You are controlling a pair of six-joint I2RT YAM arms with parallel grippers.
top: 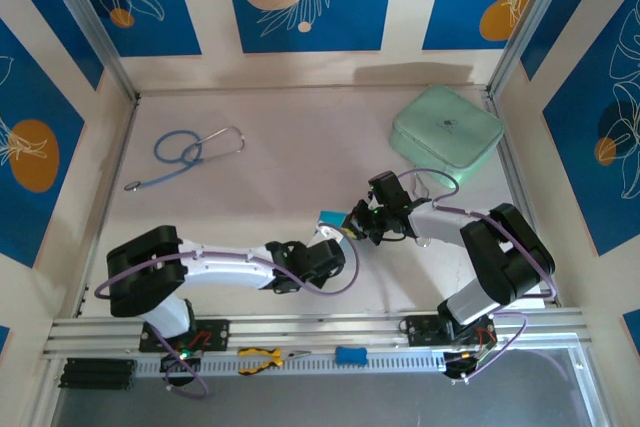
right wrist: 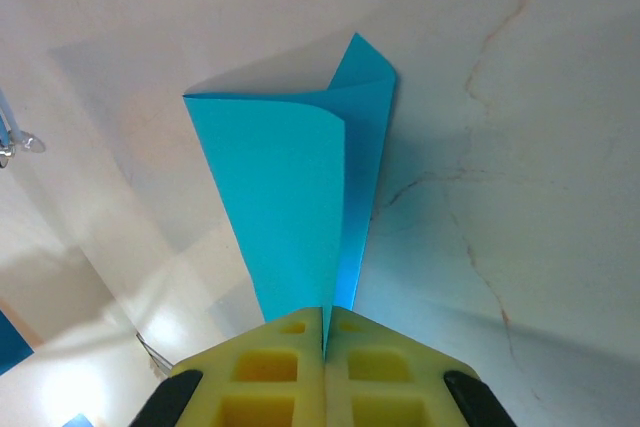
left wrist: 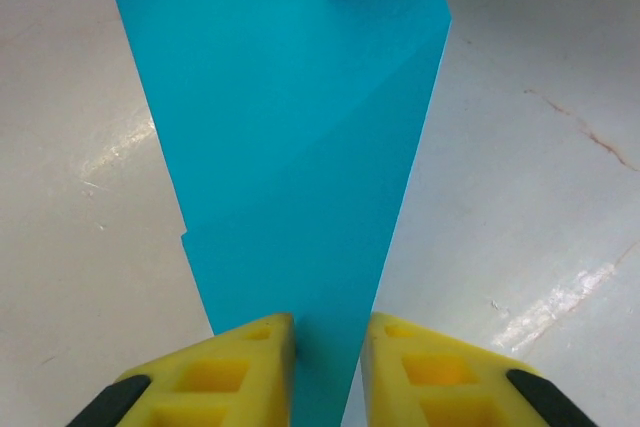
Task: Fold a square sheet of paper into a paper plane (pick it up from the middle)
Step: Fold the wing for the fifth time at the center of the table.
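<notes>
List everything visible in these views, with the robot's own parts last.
paper: 1, cyan, folded, between the two claws
stethoscope: 1, blue tube, far left of table
case: 1, mint green, far right of table
pliers: 1, yellow handles, near rail
block: 1, blue, near rail, right of pliers
table: 1, off-white
left claw: 1, yellow fingers, open around paper
right claw: 1, yellow fingers, shut on paper

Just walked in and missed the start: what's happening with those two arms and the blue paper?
Both arms are working on a partly folded square sheet of paper. The right gripper is pinched shut on one end. The left gripper straddles the other end, jaws open and not clamped. The folding looks far from finished.
</notes>
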